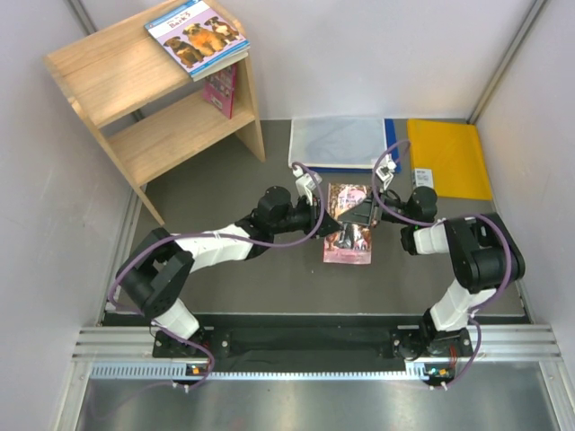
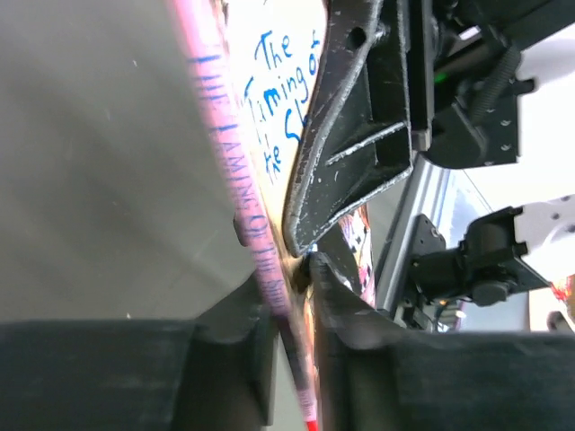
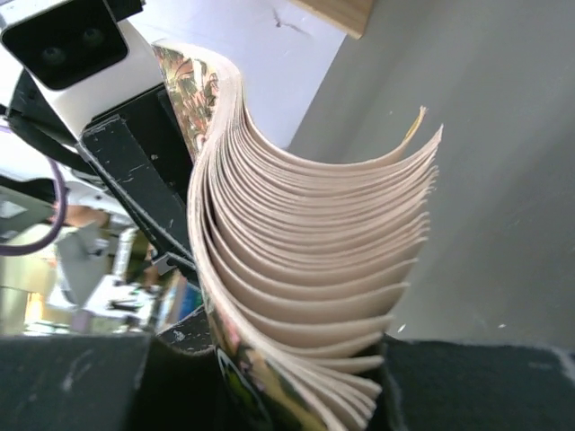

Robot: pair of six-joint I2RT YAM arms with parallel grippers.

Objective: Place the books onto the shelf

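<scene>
Fanning book (image 3: 314,260) pages, right-wrist view only

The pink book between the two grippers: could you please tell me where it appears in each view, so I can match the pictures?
Top external: the book is at the centre of the picture.
Left wrist: its pink spine runs from the top centre down to the bottom edge.
Right wrist: its fanned pages fill the middle.
Shared landmark: the grey mat, at left in the left wrist view and at right in the right wrist view.
</scene>
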